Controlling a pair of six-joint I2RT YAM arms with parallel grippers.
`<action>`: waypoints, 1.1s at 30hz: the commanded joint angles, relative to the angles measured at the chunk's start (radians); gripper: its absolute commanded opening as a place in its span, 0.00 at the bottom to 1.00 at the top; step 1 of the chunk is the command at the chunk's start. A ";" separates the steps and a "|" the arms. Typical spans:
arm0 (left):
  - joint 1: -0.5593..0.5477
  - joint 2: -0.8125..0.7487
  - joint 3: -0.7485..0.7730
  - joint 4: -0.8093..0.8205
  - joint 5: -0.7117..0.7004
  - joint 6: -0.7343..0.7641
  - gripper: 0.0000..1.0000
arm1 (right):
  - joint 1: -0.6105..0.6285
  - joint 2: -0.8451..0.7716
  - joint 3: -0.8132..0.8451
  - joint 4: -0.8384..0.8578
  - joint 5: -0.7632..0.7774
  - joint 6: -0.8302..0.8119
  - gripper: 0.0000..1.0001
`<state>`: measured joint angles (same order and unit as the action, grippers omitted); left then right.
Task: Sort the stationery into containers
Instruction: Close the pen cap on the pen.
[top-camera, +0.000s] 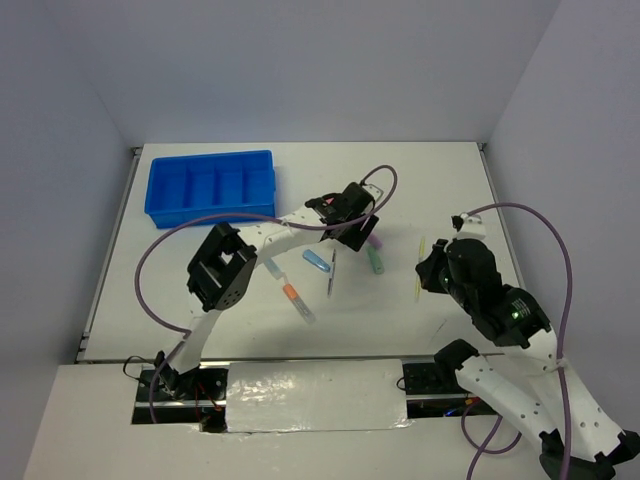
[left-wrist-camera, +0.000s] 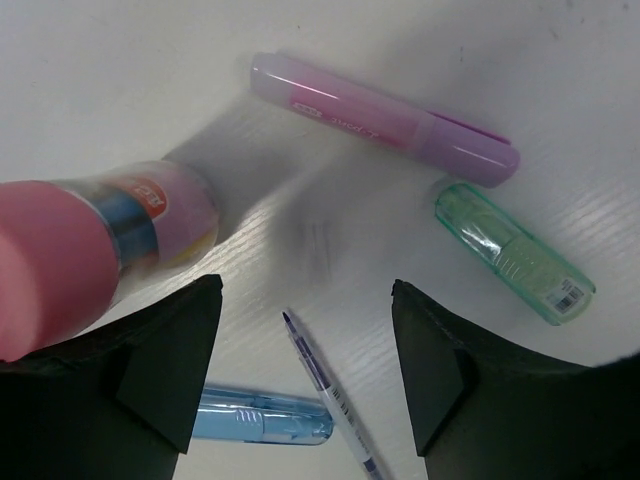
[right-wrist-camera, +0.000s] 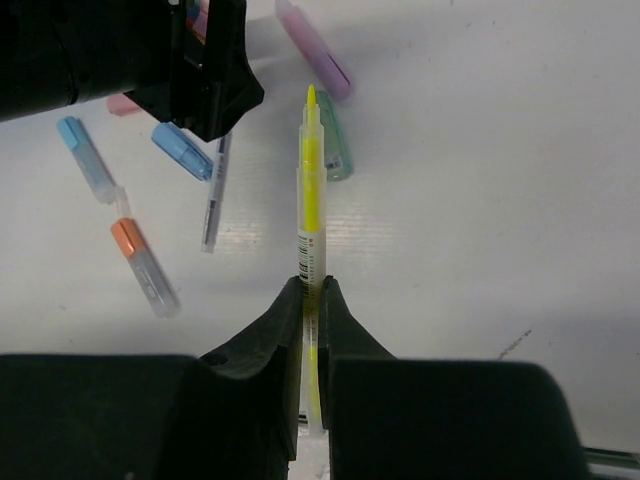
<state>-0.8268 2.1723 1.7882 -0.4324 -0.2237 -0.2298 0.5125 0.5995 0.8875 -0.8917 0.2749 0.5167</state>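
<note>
A thin yellow pen (right-wrist-camera: 311, 190) is being pinched between the narrow jaws of the right gripper (right-wrist-camera: 310, 300), centre of its wrist view. The left gripper (left-wrist-camera: 305, 300) is still wide but closing, gripping nothing, with a purple marker (left-wrist-camera: 385, 120) and a green marker (left-wrist-camera: 515, 252) lying at the upper right. The blue tray (top-camera: 210, 157) is being seen at the upper left of the top view.

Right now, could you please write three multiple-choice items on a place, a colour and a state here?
1. Where on the table is the blue tray? A far left corner; B far right corner; C near edge.
2. What colour is the pen in the right gripper? A orange; B yellow; C purple.
3. The left gripper is: A shut on a marker; B shut on nothing; C open.
Answers: A, seen in the top view; B, the pen clamped there is yellow; C, its fingers stand apart.
</note>
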 joint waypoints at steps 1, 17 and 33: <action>-0.005 0.026 0.036 0.023 0.041 0.046 0.80 | -0.002 0.023 -0.018 0.057 -0.020 -0.030 0.00; 0.031 0.121 0.091 0.017 0.110 0.032 0.71 | -0.003 0.072 0.001 0.091 -0.049 -0.067 0.00; 0.031 0.109 0.016 0.027 0.086 -0.014 0.63 | -0.003 0.051 -0.009 0.082 -0.049 -0.069 0.00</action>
<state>-0.7952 2.2799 1.8187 -0.4316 -0.1406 -0.2180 0.5125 0.6624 0.8700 -0.8536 0.2241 0.4622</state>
